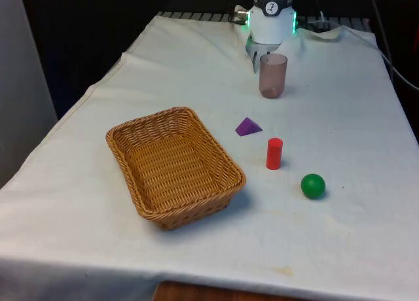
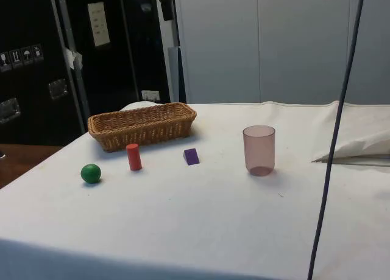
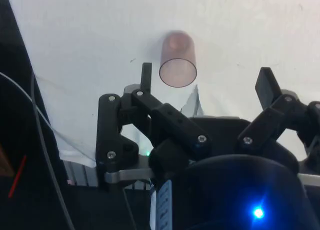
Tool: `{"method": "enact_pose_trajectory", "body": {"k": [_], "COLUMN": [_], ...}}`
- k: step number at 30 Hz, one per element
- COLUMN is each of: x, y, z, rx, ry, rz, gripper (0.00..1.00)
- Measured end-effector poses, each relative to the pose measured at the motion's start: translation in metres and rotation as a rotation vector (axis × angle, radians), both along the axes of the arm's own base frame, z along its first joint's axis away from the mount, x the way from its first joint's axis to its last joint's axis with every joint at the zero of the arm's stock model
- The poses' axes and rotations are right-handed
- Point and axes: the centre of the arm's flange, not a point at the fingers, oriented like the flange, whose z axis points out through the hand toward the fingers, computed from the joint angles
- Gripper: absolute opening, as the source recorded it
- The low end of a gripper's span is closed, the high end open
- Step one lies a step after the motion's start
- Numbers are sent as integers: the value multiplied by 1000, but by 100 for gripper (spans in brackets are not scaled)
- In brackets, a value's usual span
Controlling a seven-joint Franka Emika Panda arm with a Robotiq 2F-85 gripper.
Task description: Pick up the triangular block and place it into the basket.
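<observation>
The gripper (image 3: 205,80) is hanging high above the far end of the surface (image 1: 340,105), and its two fingers (image 3: 146,77) are standing wide apart with nothing between them. Below it, the translucent pink cup (image 1: 273,75) is standing upright on the white cloth.

The triangular block (image 1: 248,126), which is purple, is lying on the cloth just beside the basket (image 1: 216,203), towards the front view's right of the basket. A red cylinder (image 1: 274,153) is standing upright near the block, and a green ball (image 1: 313,186) is resting a little further away. The wicker basket is holding nothing inside.

In my judgement the task is only at its beginning, because the block is untouched. Several things could go wrong from here. The cup is standing between the gripper and the block, so a low path could be knocking it over. The block has sloped faces, so the fingers could be slipping on them and pushing the block away. The red cylinder is close, so a wide approach could be tipping it.
</observation>
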Motion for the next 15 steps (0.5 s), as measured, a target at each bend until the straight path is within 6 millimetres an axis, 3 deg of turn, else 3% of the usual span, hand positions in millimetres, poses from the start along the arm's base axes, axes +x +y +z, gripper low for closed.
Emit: {"method": "enact_pose_trajectory", "body": {"k": [5, 15], "x": [-1, -1], "y": [20, 36], "z": [-17, -50], "rx": [-4, -10], "ry": [9, -9], "rz": [21, 82], "gripper": [100, 100]}}
